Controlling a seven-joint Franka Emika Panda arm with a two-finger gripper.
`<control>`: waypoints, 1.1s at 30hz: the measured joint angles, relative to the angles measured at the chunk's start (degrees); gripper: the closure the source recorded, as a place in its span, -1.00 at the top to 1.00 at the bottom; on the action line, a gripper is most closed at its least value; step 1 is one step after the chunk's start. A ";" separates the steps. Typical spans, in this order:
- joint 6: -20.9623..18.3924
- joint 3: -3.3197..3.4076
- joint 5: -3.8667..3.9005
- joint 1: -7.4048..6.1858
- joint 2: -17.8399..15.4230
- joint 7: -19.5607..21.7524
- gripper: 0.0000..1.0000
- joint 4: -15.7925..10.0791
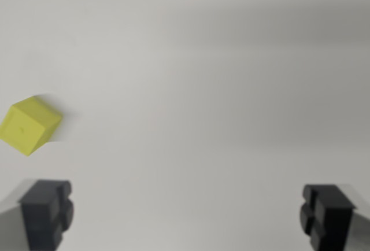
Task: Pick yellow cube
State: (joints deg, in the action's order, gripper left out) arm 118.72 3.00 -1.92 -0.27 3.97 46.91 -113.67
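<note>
Plain white tabletop [191, 60] fills your wrist view, bare apart from one object. Your yellow cube [29, 125] sits at about nine o'clock, close to the wrist view's left edge, resting on the surface with a corner turned toward the camera. Your gripper [188, 219] has its two dark fingers [46, 211] spread wide at seven and five o'clock, with nothing between them. The cube lies outside that gap, above and just beyond the finger on the wrist view's left. Judging from this, none of the pick is done: you have yet to centre over the cube, descend, close and lift.
</note>
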 joint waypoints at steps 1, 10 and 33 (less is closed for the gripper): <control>0.00 0.00 0.00 0.00 0.00 0.00 1.00 0.00; 1.19 -0.06 0.05 -0.74 -0.17 2.55 1.00 -1.39; 9.64 -0.07 0.29 -6.35 1.40 16.10 1.00 -8.30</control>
State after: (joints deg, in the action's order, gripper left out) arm 128.35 2.94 -1.62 -6.62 5.37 63.01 -121.98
